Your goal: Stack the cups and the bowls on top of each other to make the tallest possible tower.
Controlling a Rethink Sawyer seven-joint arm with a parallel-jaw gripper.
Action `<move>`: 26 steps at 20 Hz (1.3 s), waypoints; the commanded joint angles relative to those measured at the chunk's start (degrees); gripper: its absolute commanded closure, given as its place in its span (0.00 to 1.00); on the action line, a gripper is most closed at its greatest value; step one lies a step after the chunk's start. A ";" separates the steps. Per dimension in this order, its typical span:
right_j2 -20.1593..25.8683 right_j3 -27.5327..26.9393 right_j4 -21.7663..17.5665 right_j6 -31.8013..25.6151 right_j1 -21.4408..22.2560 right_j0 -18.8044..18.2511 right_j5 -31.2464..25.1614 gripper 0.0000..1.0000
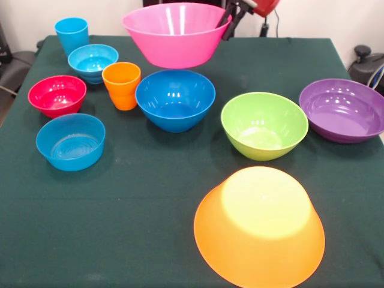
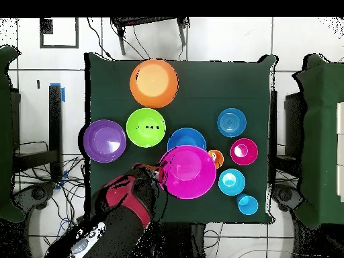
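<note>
Your gripper (image 1: 230, 24) has the pink bowl (image 1: 177, 35) by its rim, the fingers closed on the rim's edge at the side toward the purple bowl; the bowl hangs upright and clear of the table (image 1: 150, 240), above and just behind the big blue bowl (image 1: 175, 99). From overhead the pink bowl covers part of that blue bowl and at most the edge of the orange cup (image 2: 216, 158), so you still see a good part of each there.

Take the big blue bowl as your landmark. In the front view, the orange cup (image 1: 122, 85) stands just beside it on the left, upright. Beyond the cup sit a small light blue bowl (image 1: 92, 62) and, farther back in the corner, the light blue cup (image 1: 72, 35). The red bowl (image 1: 57, 95) lies left of the orange cup, and another small blue bowl (image 1: 71, 141) sits nearer the camera than the red one. To the landmark's right stands the green bowl (image 1: 264, 125), then the purple bowl (image 1: 342, 110) near the table's edge, apart from the green. The orange bowl (image 1: 259, 227) lies upside down at the front, well clear of the landmark, with nothing on it.

How deep the fingers reach inside the pink bowl is hard to tell.
</note>
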State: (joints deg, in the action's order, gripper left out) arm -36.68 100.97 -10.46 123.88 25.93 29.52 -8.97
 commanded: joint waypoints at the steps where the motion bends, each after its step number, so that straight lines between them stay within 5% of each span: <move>1: 4.44 -12.41 -0.75 -1.43 -3.49 -0.41 -14.16 1.00; 7: 7.19 -19.08 -1.67 -5.26 -2.95 -2.80 -22.90 1.00; 12: 8.32 -24.51 -0.44 -2.84 -4.56 -1.50 -28.10 1.00; 26: 13.02 -39.18 -0.15 -2.76 -11.24 -1.50 -31.23 1.00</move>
State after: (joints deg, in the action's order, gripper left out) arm -33.46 72.57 -10.51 123.88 20.77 28.42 -32.44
